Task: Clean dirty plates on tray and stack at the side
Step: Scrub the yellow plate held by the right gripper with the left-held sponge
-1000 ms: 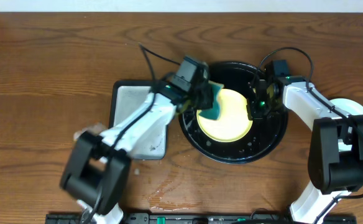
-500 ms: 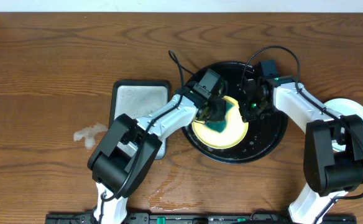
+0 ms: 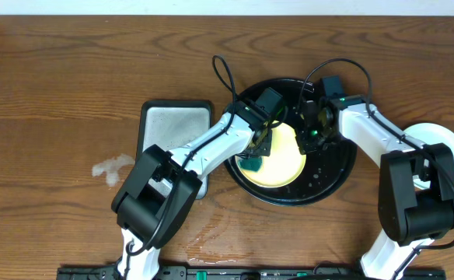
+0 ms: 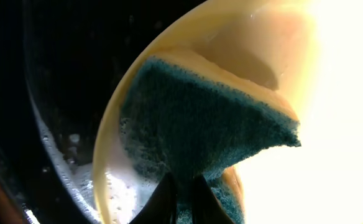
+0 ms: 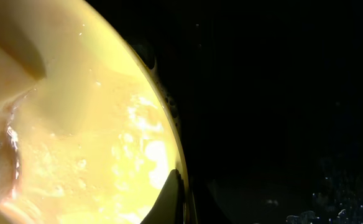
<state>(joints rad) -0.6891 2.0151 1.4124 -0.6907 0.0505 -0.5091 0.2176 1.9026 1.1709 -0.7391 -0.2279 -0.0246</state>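
a: left gripper (image 4: 183, 200) jaws pinched on a rough teal sponge (image 4: 200, 124), flat against the glossy round yellow plate (image 3: 288, 159).
b: yep, right gripper (image 5: 184, 198) clamps that plate's thin rim, inside the wet black tray (image 3: 343, 175).

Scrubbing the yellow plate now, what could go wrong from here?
The right pincer grips only the thin rim of the yellow plate, which looks wet and soapy, so it might slip free under scrubbing. The sponge in the left pincer sits at the plate's edge; another stroke could run off into the sudsy black tray.
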